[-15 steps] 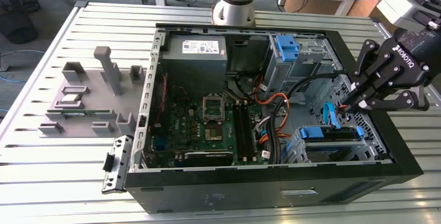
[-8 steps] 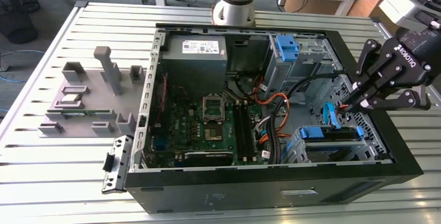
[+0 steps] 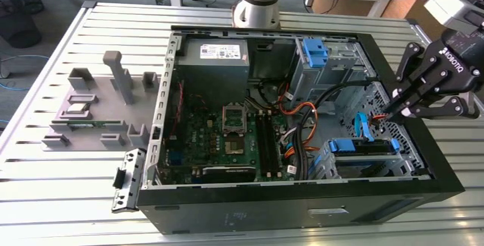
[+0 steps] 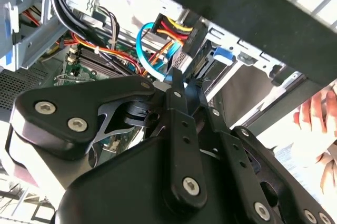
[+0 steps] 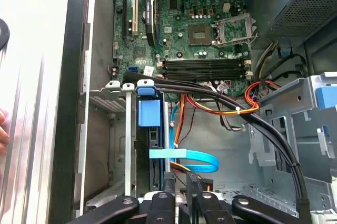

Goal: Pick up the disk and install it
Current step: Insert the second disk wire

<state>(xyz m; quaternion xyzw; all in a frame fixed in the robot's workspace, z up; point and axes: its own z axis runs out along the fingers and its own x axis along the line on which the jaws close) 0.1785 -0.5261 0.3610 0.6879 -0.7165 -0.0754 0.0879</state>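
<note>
Toward the right edge of the exterior view, the gripper (image 3: pixel 393 111) hangs over the open computer case (image 3: pixel 446 172), its fingers (image 3: pixel 398 109) slightly apart near a red-and-black connector. Low in the case's right corner, the disk (image 3: pixel 361 147) sits in its metal cage, blue rails showing. In the first wrist view, the disk (image 5: pixel 149 129) stands edge-on beside a light blue cable (image 5: pixel 196 158). A grey slatted worktop (image 3: pixel 60 200) carries the case.

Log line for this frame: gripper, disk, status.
gripper: part open, above case's open side, near blue cable | disk: seated in drive cage, blue rails showing | status: nothing held
</note>
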